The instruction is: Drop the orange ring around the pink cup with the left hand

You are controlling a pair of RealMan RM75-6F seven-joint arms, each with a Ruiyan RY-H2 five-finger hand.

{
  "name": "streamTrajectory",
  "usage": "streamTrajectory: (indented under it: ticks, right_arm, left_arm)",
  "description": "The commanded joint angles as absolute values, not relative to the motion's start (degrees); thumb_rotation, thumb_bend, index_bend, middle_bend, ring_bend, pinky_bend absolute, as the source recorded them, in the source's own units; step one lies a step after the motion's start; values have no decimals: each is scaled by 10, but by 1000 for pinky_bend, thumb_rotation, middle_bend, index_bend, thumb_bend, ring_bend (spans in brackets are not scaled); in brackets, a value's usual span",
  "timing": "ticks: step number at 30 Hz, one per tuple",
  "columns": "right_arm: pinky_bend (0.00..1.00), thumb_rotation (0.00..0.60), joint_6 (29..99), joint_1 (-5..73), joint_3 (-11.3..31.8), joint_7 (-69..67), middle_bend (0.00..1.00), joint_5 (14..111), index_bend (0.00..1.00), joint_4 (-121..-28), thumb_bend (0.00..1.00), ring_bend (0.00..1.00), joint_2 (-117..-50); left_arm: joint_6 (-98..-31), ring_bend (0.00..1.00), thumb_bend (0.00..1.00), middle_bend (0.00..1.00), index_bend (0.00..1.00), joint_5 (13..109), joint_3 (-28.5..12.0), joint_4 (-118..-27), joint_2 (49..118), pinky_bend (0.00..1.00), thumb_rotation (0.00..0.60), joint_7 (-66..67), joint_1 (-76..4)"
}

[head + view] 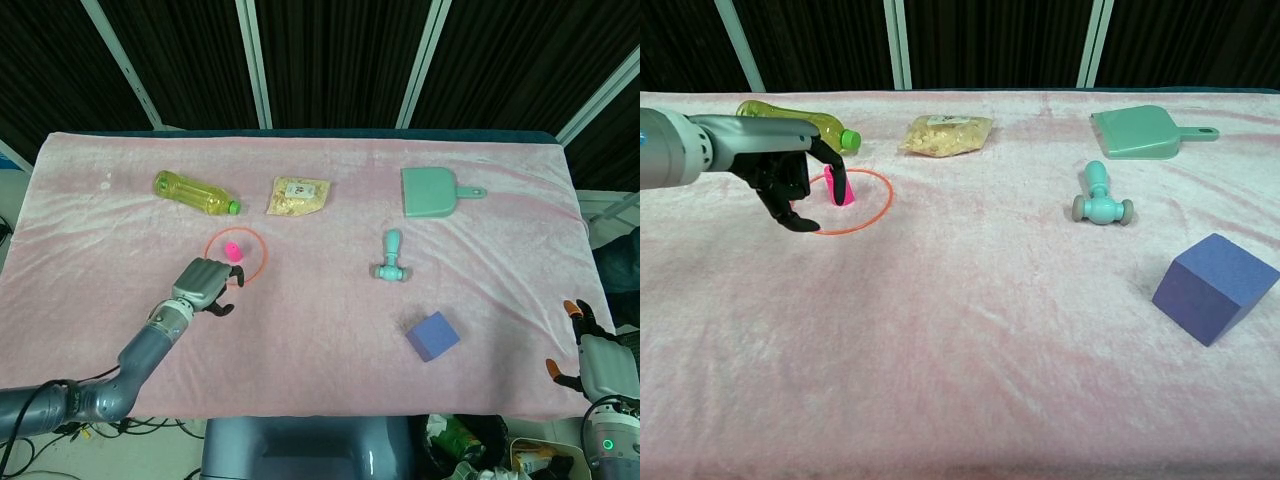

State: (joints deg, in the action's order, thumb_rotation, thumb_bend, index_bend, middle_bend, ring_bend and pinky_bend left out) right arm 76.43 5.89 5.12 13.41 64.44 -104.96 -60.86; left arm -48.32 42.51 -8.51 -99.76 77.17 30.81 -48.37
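The orange ring (263,255) lies flat on the pink cloth, encircling the small pink cup (232,249). In the chest view the ring (889,200) also loops fully around the cup (838,186), which stands upright. My left hand (205,285) hovers just near-left of the ring, holding nothing. Seen from the chest, the left hand (790,185) has its dark fingers apart and hanging down over the ring's left edge. My right hand (590,355) stays off the table's near right corner, fingers spread and empty.
A yellow bottle (195,193) lies behind the cup. Further right are a snack bag (298,195), a green dustpan (432,192), a teal toy hammer (391,256) and a blue cube (432,336).
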Motion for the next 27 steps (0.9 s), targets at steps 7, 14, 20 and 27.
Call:
streamTrajectory:
  ticks: [7,14,20,27]
  right_arm:
    - [248,600,770,58,50,135,25,651,31,-1049,237,213,-609]
    - [248,600,774,58,48,119,25,681,31,-1047,235,211,-606]
    - [248,600,784,60,38,87,25,749,31,-1033,235,210,-605]
    - [248,600,833,56,25,9,25,869,31,-980,236,203,-615]
  left_arm:
    - [-727,342,235,374,325,633,-9,-1192,620,453,600,260,-312]
    - [-866,110,190,145,244,739,55,-1152,608,208,600,178,-186]
    - [-909,85,188,133,237,734,68,-1100,624,159,600,120,-131]
    - [-895,85,188,107,229,729,63,-1046,638,131,600,61,-109]
